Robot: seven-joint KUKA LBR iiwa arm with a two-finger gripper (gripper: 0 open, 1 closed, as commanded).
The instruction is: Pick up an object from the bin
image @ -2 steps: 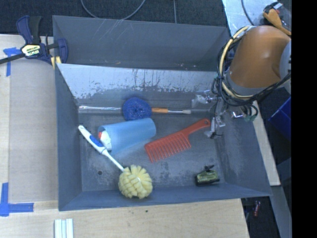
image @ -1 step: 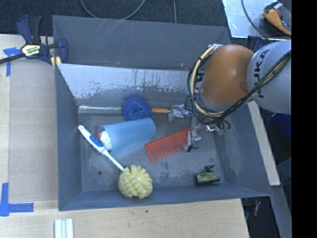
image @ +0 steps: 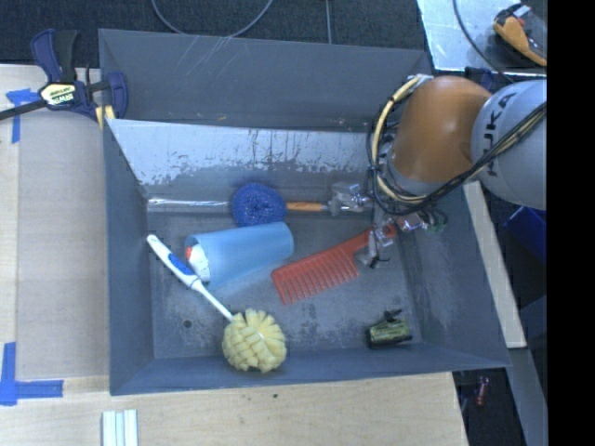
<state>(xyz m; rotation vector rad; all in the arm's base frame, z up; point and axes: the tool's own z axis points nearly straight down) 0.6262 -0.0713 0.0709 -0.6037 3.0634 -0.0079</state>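
Gripper low in the bin, right of frame centre, at the right end of the red comb; open or clenched, cannot tell. Comb looks flat on the floor, so judged not yet lifted: secure grasp and lift remain. Blue cup and blue scrubber lie further left.

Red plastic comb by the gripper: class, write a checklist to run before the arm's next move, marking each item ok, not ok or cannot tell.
1. The gripper sits at the right end of the red plastic comb: ok.
2. Comb lies flat in the grey metal bin, nothing on top: ok.
3. Comb apart from the blue plastic cup lying on its side: cannot tell.
4. The blue round scrubber has its orange handle clear of the arm: not ok, it ends close by.
5. The small dark block is away from the comb: ok.
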